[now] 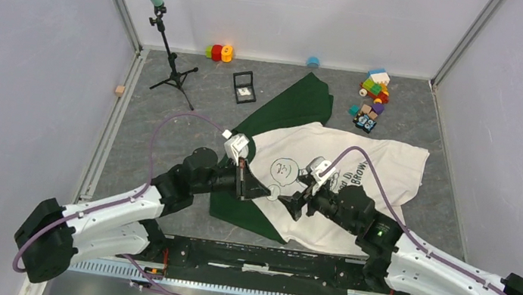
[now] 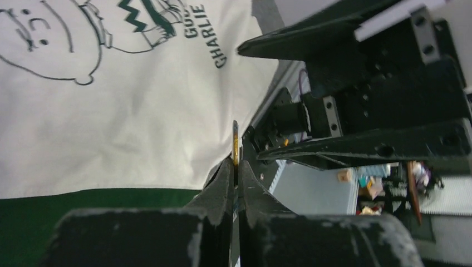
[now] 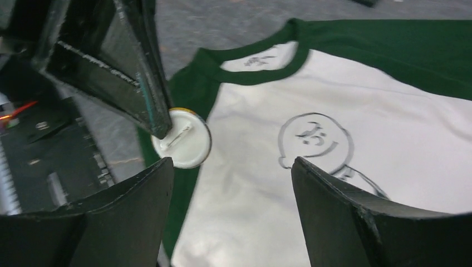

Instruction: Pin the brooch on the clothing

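Three pale walls (image 1: pixel 300 8) enclose our grey table (image 1: pixel 415 114); left gripper (image 2: pixel 236 169) pinches the brooch (image 3: pixel 186 142), right gripper (image 3: pixel 232 164) spread apart.

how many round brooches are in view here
1. The small round gold-rimmed brooch, white back showing, is pinched in the left gripper over the cream-white T-shirt with green sleeves. Others may be hidden under the cloth.

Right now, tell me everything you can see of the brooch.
The brooch is a small round button badge. Its white back is crossed by a thin metal pin bar, the rim is gold-toned, and the front face is unseen. It looks like thin metal, a mere sliver edge-on from the left wrist. The left gripper is shut on its edge, holding it above the shirt near the green collar. Nothing else clearly touches it.
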